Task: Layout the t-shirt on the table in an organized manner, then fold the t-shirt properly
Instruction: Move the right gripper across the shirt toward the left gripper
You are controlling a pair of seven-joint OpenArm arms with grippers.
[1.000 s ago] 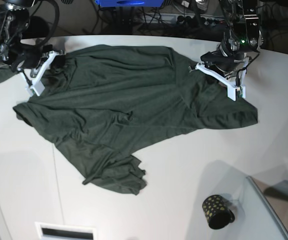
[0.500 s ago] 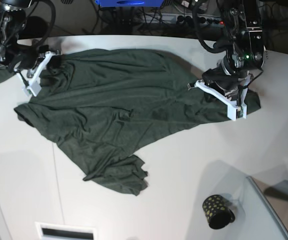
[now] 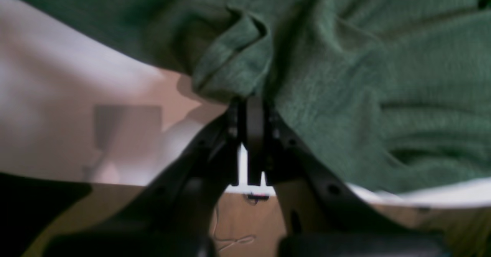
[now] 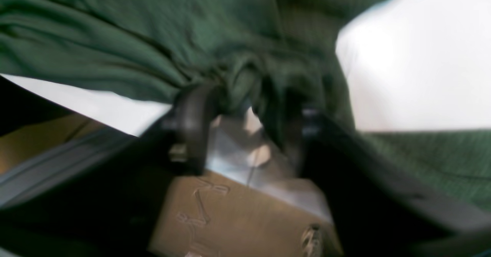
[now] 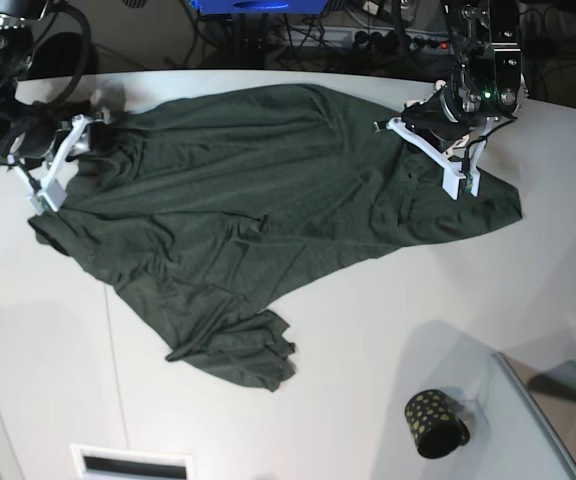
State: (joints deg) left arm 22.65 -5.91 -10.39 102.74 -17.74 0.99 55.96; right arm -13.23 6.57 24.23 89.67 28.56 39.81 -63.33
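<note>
T-shirt (image 5: 258,220) lies spread, rumpled, across the table (image 5: 388,330). Left gripper (image 3: 253,103) pinched tight on a fold of its fabric. Right gripper (image 4: 245,111) has jaws apart, cloth bunched loosely between them.

Both arms are black, jointed units with exposed black cables looping off their upper links. Left arm (image 5: 478,70), at 1 o'clock in the base view: small green indicator light lit on the wrist housing. White bracket with a flat rectangular end at each wrist; the right arm's (image 5: 50,170) at 9 o'clock. Wrist views: black finger (image 3: 255,134) links, round holes along the left pair. Other markings too blurred to read.
</note>
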